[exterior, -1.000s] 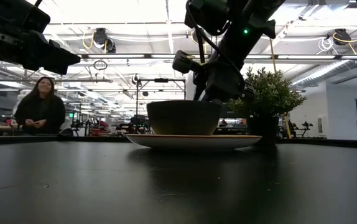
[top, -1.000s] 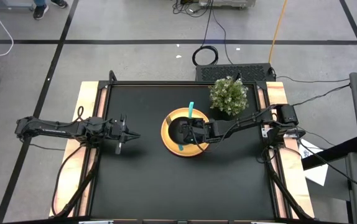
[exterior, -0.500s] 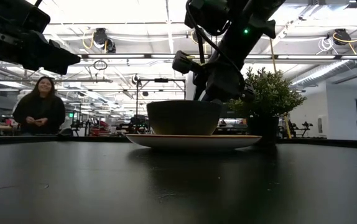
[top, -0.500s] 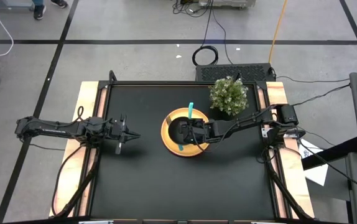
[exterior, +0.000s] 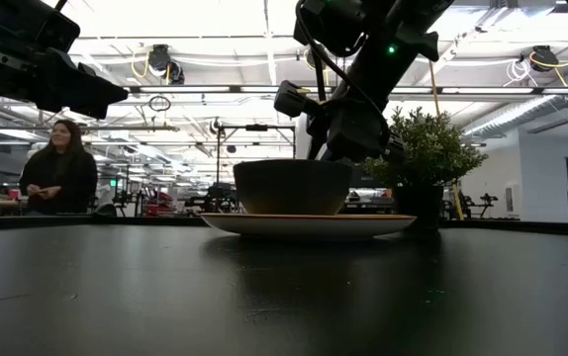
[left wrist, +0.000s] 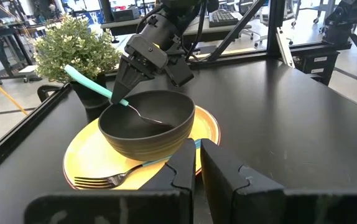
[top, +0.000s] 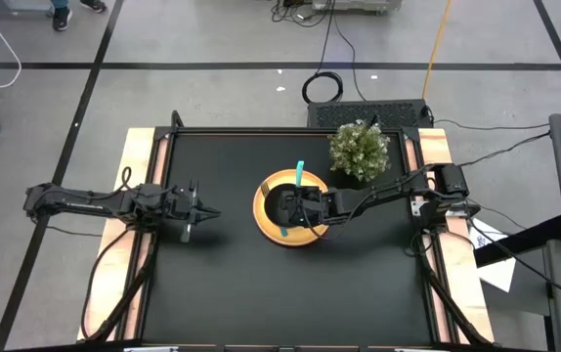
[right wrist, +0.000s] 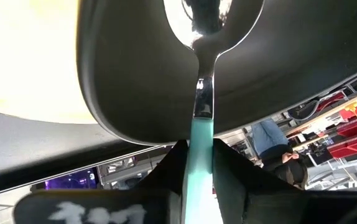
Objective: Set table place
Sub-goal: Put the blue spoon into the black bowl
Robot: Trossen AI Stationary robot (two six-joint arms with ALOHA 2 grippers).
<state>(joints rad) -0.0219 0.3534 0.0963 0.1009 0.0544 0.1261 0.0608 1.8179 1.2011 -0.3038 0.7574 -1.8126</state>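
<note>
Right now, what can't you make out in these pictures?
- Low view: the spoon and fork are hidden behind the bowl and plate rim.
- Left wrist view: the fork handle runs under the bowl.
- High view: the right gripper covers the bowl's inside.

We see a bushy green potted plant (top: 359, 151) standing at the far side of the tabletop. Beyond that edge, a black perforated box (top: 366, 114) and a coiled black cable (top: 323, 87) lie on the grey floor. Across the room, a person in dark clothes (exterior: 59, 168) sits, and white sheets of paper (top: 496, 264) lie on the floor.
</note>
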